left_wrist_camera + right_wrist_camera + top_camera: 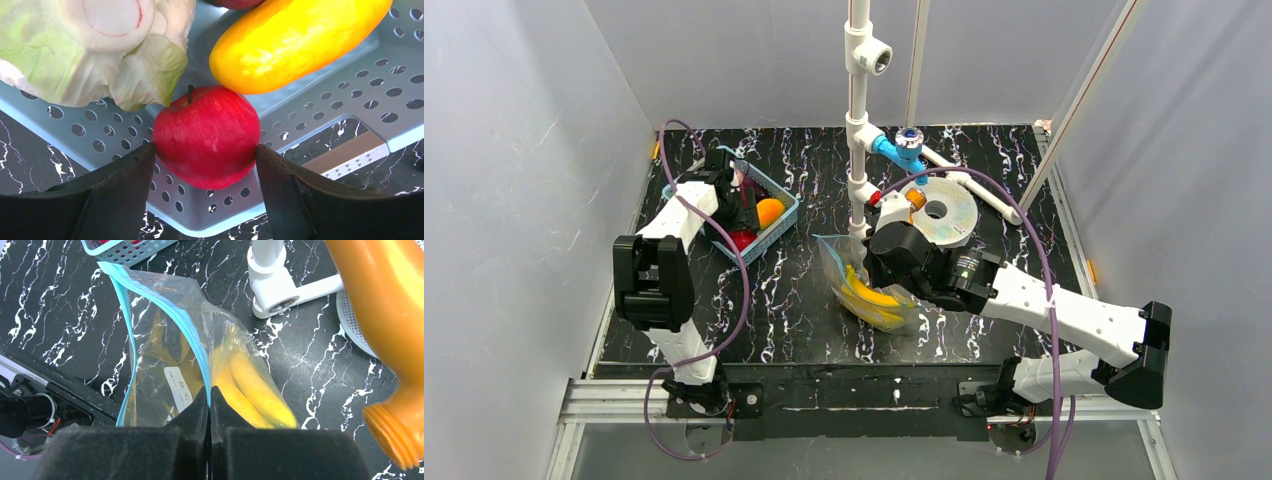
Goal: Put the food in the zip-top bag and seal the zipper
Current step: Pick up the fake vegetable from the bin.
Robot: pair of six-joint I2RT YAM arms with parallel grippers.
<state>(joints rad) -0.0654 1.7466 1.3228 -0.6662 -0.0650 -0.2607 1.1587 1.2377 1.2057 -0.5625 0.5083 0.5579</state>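
Note:
In the left wrist view a red apple (206,136) sits over the floor of the blue perforated basket (350,95). My left gripper (206,150) is part open around it, with a dark finger (125,190) touching each side. A yellow fruit (295,40) and a leafy cabbage (90,50) lie just behind it. The zip-top bag (160,345) stands at the table's middle with its mouth gaping, and yellow bananas (255,385) lie inside. My right gripper (210,390) is shut on the teal-blue zipper (165,305) at the mouth edge. A white label (179,390) shows on the bag.
The basket (786,205) stands at the back left of the black marbled table, with the left arm reaching into it. A white pipe stand (859,120) rises behind the bag (864,290). A white perforated disc (944,210) lies at the back right. An orange pipe fitting is close by my right wrist.

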